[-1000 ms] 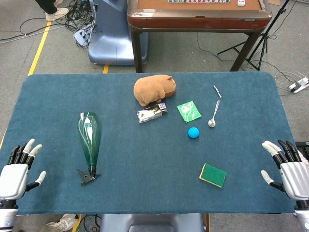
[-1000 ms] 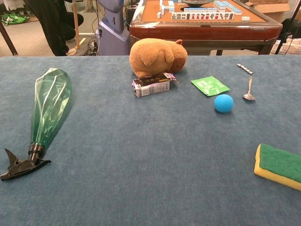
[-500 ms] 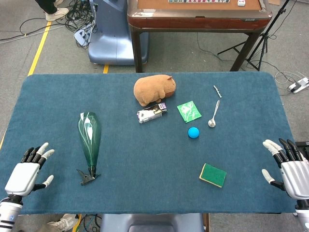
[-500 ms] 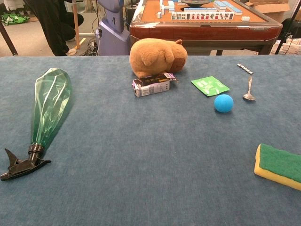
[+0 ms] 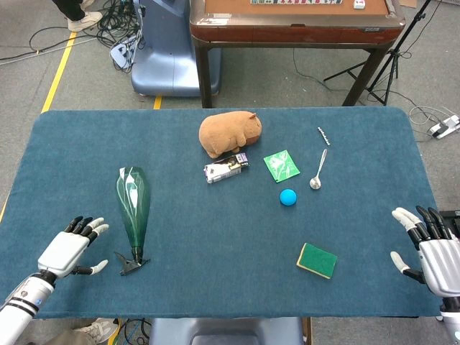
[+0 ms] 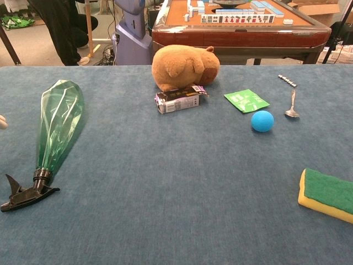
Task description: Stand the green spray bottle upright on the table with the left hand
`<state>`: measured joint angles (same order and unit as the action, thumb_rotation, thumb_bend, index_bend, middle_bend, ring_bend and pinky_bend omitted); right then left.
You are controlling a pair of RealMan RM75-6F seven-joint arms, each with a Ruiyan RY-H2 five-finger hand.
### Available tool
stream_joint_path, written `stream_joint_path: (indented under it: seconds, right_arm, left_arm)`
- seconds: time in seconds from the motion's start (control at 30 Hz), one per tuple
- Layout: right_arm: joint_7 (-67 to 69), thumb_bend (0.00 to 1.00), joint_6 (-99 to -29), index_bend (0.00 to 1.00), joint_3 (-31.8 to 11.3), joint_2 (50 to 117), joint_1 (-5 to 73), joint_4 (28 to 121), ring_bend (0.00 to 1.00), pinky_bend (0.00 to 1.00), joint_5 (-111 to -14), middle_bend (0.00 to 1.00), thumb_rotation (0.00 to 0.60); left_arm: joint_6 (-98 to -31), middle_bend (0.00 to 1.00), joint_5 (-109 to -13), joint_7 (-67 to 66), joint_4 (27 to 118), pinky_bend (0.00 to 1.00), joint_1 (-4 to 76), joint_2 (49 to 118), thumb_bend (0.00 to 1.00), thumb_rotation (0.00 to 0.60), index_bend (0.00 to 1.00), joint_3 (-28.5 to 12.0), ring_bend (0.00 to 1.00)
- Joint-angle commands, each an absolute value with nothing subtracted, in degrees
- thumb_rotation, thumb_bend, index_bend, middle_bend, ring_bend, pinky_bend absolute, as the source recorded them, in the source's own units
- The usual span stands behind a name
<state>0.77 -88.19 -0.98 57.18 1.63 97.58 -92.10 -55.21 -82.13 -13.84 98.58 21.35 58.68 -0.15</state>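
Left hand (image 5: 69,249) moved nearer lying green spray bottle (image 5: 133,203), fingers spread; right hand (image 5: 435,251) spread.

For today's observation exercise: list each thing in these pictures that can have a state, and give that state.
green spray bottle: lying on its side, nozzle toward the robot, untouched.
left hand: open, beside the bottle, apart from it.
right hand: open, at the table's edge.
small carton: lying flat.
green packet: flat on the table.
spoon: lying, bowl toward the robot.

Bright, even overhead light; soft shadows, sharp focus throughout.
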Motion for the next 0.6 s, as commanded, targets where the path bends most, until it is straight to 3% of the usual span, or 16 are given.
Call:
stream_joint_path:
  seconds: [0.03, 0.3, 0.6]
  right_arm:
    - [0.9, 0.29, -88.2, 0.17, -1.0, 57.2, 1.6, 97.6, 0.04, 0.02, -92.0, 0.19, 0.600]
    - [1.1, 0.29, -88.2, 0.17, -0.9, 57.2, 1.4, 97.4, 0.04, 0.02, -91.9, 0.19, 0.600]
    - [1.5, 0.29, -88.6, 0.17, -0.8, 57.2, 1.1, 97.1, 0.04, 0.02, -91.9, 0.19, 0.600]
  left_arm:
    - [-51.5, 0.09, -79.2, -17.2, 98.3, 0.00, 24.0, 59.5, 0.28, 0.268, 0.12, -0.3, 0.00]
    - [-46.2, 0.13, -69.3, -26.0, 99.0, 0.00, 28.1, 61.0, 0.28, 0.228, 0.14, -0.4, 0.00]
    - [-41.6, 0.17, -55.0, -35.8, 102.7, 0.00, 34.7, 61.3, 0.28, 0.118, 0.15, 1.0, 0.00]
